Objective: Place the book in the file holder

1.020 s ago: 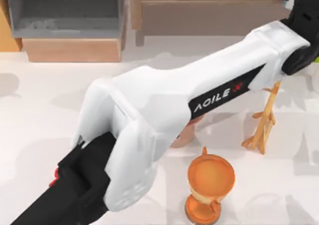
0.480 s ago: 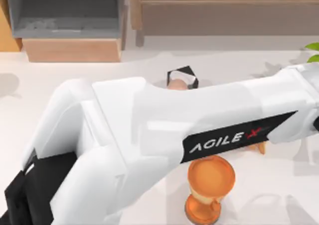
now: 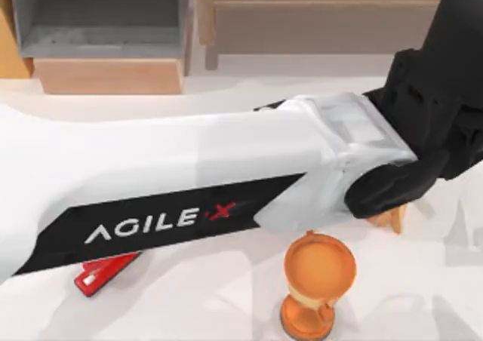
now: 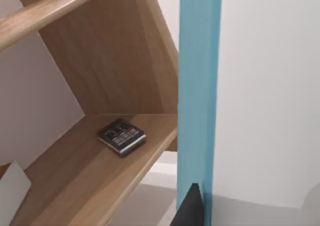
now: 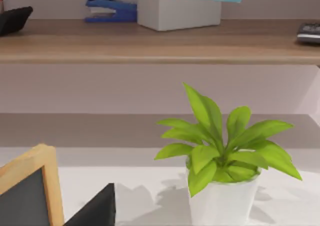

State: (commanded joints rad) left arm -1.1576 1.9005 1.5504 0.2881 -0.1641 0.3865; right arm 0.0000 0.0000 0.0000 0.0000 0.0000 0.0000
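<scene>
Left arm spans the frame, its tool (image 4: 192,206) pinching the book (image 4: 197,86) upright; the file holder (image 3: 98,47) waits upper left, nearer this arm. Right tool's state: can't tell.

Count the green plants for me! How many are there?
1. The leafy green plant in a white pot stands on the table before the long wooden shelf. The white arm stretched across the top view may hide more.
</scene>
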